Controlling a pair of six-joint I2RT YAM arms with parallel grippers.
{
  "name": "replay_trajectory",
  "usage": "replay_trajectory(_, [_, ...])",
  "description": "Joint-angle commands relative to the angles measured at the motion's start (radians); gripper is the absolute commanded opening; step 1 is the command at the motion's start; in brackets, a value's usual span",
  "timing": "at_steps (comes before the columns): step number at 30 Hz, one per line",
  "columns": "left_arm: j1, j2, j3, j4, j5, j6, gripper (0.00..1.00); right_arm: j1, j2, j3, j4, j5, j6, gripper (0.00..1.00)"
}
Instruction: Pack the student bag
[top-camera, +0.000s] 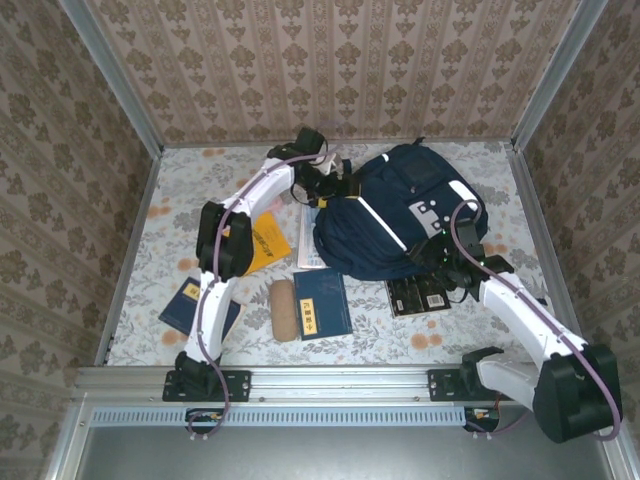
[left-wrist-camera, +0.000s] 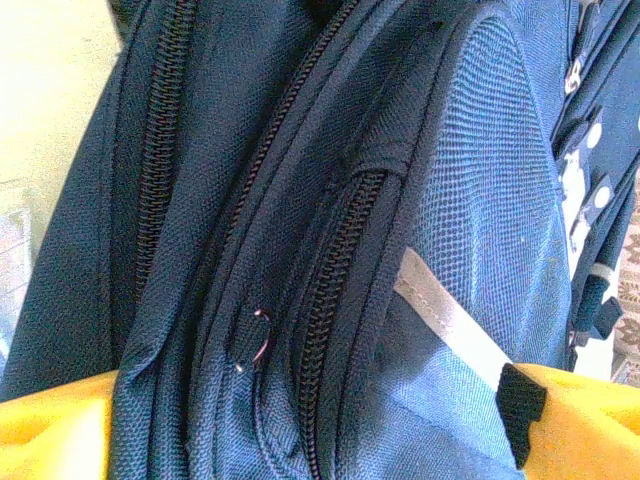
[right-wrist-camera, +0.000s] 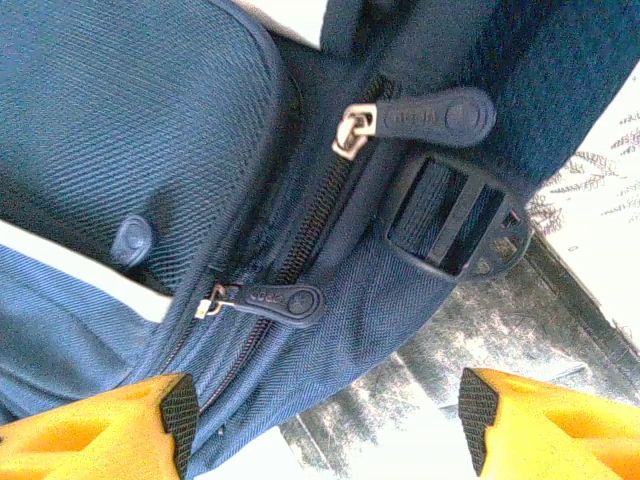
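The student bag (top-camera: 400, 215), navy with white stripes, lies at the middle right of the table. My left gripper (top-camera: 335, 187) is at its upper left edge. In the left wrist view it (left-wrist-camera: 310, 435) stands open and wide, the bag's zipped fabric (left-wrist-camera: 400, 250) filling the space between its yellow fingers (left-wrist-camera: 585, 420). My right gripper (top-camera: 442, 263) is at the bag's lower right edge. In the right wrist view it (right-wrist-camera: 325, 410) is open, empty, just below a dark zipper pull (right-wrist-camera: 270, 300). A second pull (right-wrist-camera: 430, 115) and a plastic buckle (right-wrist-camera: 450, 225) lie further up.
Around the bag lie a blue book (top-camera: 322, 303), a dark blue book (top-camera: 195, 305), a yellow book (top-camera: 262, 240), a black book (top-camera: 420, 295) and a pale book (top-camera: 308, 240) partly under the bag. A brown case (top-camera: 283, 308) sits by the blue book. Walls enclose the table.
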Motion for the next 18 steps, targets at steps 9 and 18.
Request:
replay_trajectory(9, [-0.055,0.072,0.183,-0.146,-0.065,0.060,0.15,-0.038,0.074,-0.092,0.112,-0.104,0.137,0.73])
replay_trajectory(18, [-0.044,-0.145,-0.079,0.158,0.058,-0.212,0.00,-0.094,-0.051,-0.128,-0.024,-0.003,0.151,1.00])
